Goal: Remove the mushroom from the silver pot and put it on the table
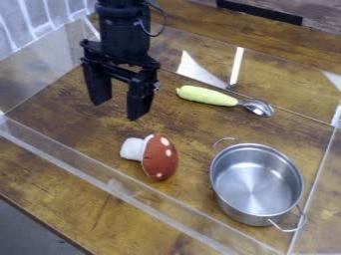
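The mushroom (154, 154) lies on its side on the brown wooden table (80, 110), red dotted cap toward the camera, white stem pointing left. The silver pot (258, 182) stands to its right, with nothing inside, a wire handle at its near rim. My black gripper (118, 103) hangs pointing down behind and left of the mushroom, open, with nothing between its fingers and clear of both objects.
A spoon with a yellow-green handle (221, 98) lies behind the pot. Low clear plastic walls (94, 174) ring the work area, with a near wall along the front and another on the right.
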